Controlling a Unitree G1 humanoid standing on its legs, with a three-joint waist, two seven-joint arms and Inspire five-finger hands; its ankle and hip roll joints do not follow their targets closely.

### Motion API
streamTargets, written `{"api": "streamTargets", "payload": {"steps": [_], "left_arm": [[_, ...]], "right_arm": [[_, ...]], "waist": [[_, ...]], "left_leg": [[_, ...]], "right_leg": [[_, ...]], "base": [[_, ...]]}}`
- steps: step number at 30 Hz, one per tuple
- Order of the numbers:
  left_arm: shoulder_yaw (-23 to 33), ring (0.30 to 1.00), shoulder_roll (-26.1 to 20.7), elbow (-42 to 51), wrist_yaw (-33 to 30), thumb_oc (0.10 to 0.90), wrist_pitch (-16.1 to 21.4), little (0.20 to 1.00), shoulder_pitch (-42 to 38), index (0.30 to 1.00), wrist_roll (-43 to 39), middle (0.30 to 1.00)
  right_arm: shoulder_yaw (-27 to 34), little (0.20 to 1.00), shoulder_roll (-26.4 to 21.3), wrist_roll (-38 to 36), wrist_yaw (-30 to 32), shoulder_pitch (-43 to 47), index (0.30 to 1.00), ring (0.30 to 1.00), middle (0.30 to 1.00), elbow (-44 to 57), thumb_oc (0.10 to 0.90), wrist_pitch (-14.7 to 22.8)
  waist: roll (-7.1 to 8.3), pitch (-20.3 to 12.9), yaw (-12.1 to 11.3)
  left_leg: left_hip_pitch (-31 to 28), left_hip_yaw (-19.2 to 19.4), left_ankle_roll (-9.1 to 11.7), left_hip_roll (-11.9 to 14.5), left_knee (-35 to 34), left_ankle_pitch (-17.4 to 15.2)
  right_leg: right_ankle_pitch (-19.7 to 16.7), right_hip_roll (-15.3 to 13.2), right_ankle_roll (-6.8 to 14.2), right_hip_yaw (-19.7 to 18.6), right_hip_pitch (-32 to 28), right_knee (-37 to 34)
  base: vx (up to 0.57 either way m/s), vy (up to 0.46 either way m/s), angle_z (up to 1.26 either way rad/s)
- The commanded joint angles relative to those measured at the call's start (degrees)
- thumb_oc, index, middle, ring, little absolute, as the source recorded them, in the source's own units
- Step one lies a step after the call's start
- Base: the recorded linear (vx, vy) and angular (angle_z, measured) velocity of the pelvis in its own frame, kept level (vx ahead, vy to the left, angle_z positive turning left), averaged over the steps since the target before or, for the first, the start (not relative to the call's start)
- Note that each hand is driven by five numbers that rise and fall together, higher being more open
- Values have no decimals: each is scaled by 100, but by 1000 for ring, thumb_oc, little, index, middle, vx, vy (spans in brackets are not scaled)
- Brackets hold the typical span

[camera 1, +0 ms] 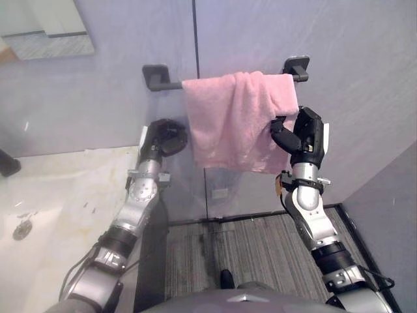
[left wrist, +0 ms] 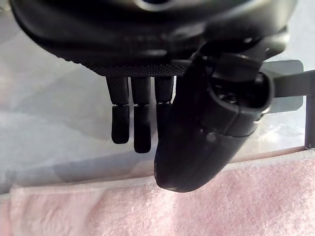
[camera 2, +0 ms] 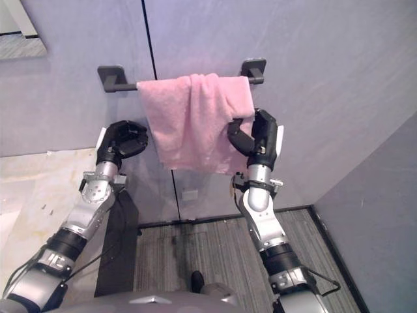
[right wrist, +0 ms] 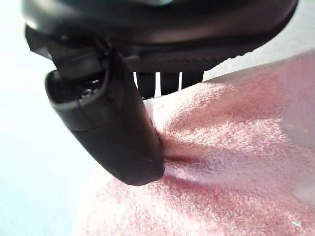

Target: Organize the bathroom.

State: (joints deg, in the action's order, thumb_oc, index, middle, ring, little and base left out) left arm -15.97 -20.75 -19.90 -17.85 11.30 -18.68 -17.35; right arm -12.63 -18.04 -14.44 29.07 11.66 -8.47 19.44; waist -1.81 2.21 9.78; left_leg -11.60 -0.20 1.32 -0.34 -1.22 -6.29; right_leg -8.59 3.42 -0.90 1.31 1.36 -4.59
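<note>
A pink towel (camera 1: 234,120) hangs doubled over a black towel bar (camera 1: 168,85) on the grey wall, bunched toward the bar's right bracket (camera 1: 296,65). My right hand (camera 1: 306,137) is raised at the towel's right edge and shut on it. In the right wrist view its thumb (right wrist: 113,123) presses into the towel (right wrist: 231,162) while its fingers go behind the cloth. My left hand (camera 1: 166,135) is held up just left of the towel with curled fingers (left wrist: 133,123) and nothing in it. The towel (left wrist: 147,206) lies close beyond it in the left wrist view.
A white basin surface (camera 1: 58,195) with a drain (camera 1: 23,229) lies to the left. A mirror (camera 1: 45,29) hangs at the upper left. Striped grey flooring (camera 1: 260,248) runs below the towel, and a wall corner closes in on the right.
</note>
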Motion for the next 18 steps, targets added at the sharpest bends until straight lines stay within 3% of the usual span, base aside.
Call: {"api": "streamTargets", "payload": {"steps": [1, 4, 11, 13, 18], "left_arm": [[412, 300, -196, 178, -475, 400, 909, 300, -503, 300, 223, 300], [582, 300, -135, 392, -748, 400, 1094, 300, -308, 300, 285, 300], [574, 300, -68, 704, -862, 400, 1072, 300, -212, 300, 428, 300], [544, 900, -57, 740, -824, 800, 1035, 900, -211, 900, 440, 900], [408, 900, -173, 690, -491, 800, 922, 900, -316, 900, 332, 900]], "right_arm": [[173, 300, -221, -63, 208, -752, 300, 300, 300, -92, 400, 230], [235, 300, -186, -97, 222, -892, 300, 300, 300, -92, 400, 225], [184, 300, -151, -122, 253, -928, 300, 300, 300, -119, 400, 239], [173, 300, -149, -117, 245, -922, 300, 300, 300, -97, 400, 213], [59, 300, -184, -116, 175, -902, 300, 300, 300, -110, 400, 165]], "waist": [[-104, -109, 128], [-78, -95, 105], [-44, -63, 76], [-45, -58, 78], [-72, -66, 111]], "left_leg": [[-177, 181, 122, -96, 534, 885], [-156, 162, 119, -91, 550, 878], [-135, 138, 115, -83, 575, 863], [-135, 139, 112, -83, 572, 863], [-149, 174, 116, -87, 554, 864]], "right_leg": [[540, 95, 294, -233, 129, 365], [552, 87, 281, -221, 122, 376], [560, 82, 270, -205, 123, 393], [557, 86, 269, -204, 127, 393], [553, 93, 286, -236, 124, 393]], "base": [[0, 0, 0], [0, -4, 2], [0, 0, 0], [0, 0, 0], [0, 0, 0]]}}
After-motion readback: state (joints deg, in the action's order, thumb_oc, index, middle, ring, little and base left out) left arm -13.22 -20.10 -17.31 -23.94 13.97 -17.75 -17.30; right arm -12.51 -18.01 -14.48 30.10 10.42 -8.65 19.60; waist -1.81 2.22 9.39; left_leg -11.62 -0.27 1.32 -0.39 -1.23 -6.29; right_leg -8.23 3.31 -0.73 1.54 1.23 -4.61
